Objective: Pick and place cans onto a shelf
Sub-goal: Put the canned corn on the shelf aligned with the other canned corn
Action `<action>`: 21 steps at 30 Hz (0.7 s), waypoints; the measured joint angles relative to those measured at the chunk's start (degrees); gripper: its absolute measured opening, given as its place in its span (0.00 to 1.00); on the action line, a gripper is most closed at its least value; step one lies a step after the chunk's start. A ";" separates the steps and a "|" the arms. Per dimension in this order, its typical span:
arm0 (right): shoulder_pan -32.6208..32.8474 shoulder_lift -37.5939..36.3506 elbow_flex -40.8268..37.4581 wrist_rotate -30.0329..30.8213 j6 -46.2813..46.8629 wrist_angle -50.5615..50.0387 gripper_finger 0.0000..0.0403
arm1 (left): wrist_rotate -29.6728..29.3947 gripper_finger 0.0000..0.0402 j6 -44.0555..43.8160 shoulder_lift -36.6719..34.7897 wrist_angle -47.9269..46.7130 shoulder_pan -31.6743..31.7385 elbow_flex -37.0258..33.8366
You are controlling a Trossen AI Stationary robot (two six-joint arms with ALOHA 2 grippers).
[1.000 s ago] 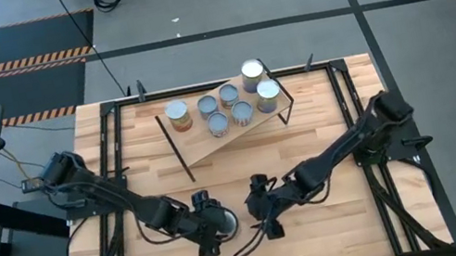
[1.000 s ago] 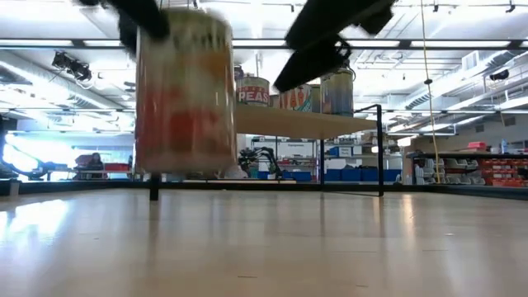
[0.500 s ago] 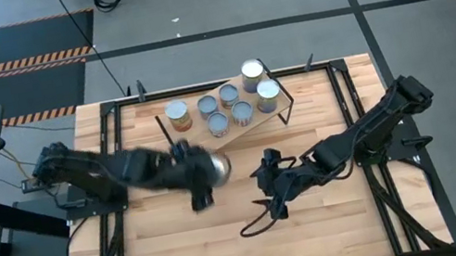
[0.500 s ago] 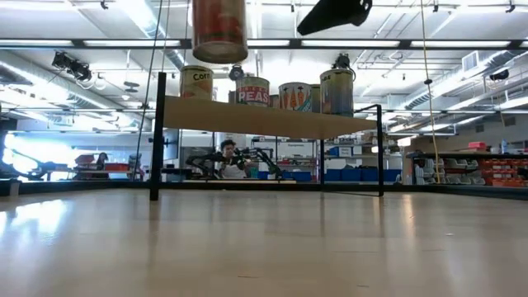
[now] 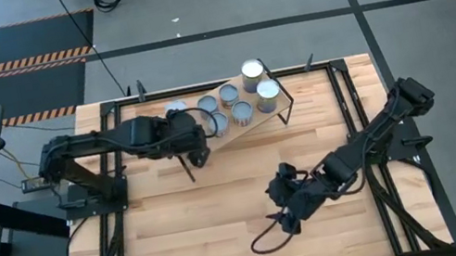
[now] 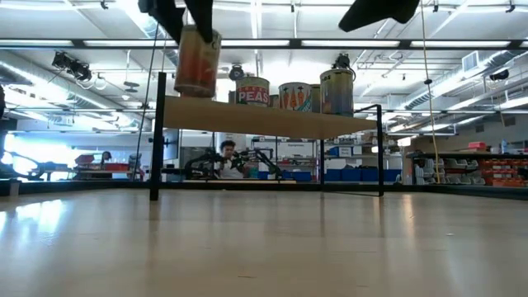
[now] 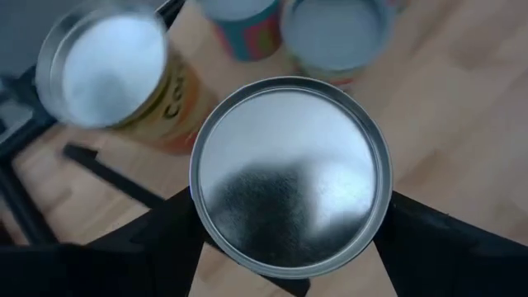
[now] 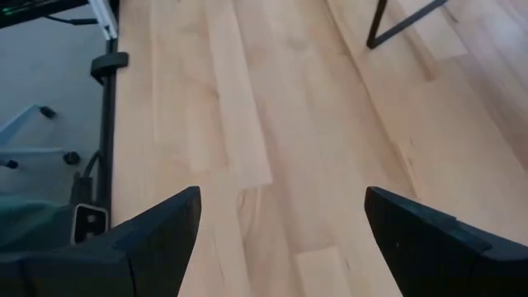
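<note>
My left gripper (image 5: 195,140) is shut on a can with a silvery top (image 7: 290,173) and orange-red sides (image 6: 196,62), held in the air at the left end of the shelf (image 5: 252,128). The shelf is a light wood board (image 6: 272,122) on black rod legs. Several cans stand on their bases on it, among them a tall one (image 5: 253,74) and a "PEAS" can (image 6: 252,91). A yellow can (image 7: 107,74) stands just beyond the held one. My right gripper (image 8: 280,239) is open and empty over the table's right middle (image 5: 286,201). My left gripper pinches the can between its two fingers (image 7: 165,239), one on each side of the round wall just under the top rim (image 7: 198,219). The fingers come from above, pointing down. The can hangs below them, lifted clear, slightly tilted, its base about level with the shelf board.
The shelf stands slantwise at the table's far middle, its black leg rod (image 5: 178,151) close by the held can. Bare wooden tabletop (image 5: 218,233) lies in front of it. A loose cable loop (image 5: 266,239) hangs by my right arm. Beyond the table a person (image 6: 227,153) shows in the room.
My left gripper has carried the can from the table's near middle up and toward the far edge, to the shelf's left end; the can has risen from near the tabletop to shelf height. My right gripper has drawn back a little toward the table's right edge.
</note>
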 joint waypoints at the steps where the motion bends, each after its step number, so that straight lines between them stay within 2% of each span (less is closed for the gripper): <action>1: 0.19 0.00 0.00 -0.02 0.02 -0.04 0.87 | -0.04 0.76 -1.61 -0.02 -0.20 0.31 -0.63; 6: 0.34 0.00 0.00 -0.02 1.07 -0.02 0.87 | -1.07 0.77 -6.95 0.02 0.59 0.57 -4.06; 11: 0.03 0.02 0.00 -0.06 1.05 -0.04 0.87 | -3.89 0.81 -7.21 -0.02 3.56 -0.55 -4.39; 21: -0.83 0.02 0.00 -0.94 1.11 0.00 0.87 | -3.84 0.87 -7.57 -0.37 3.99 -0.50 -4.39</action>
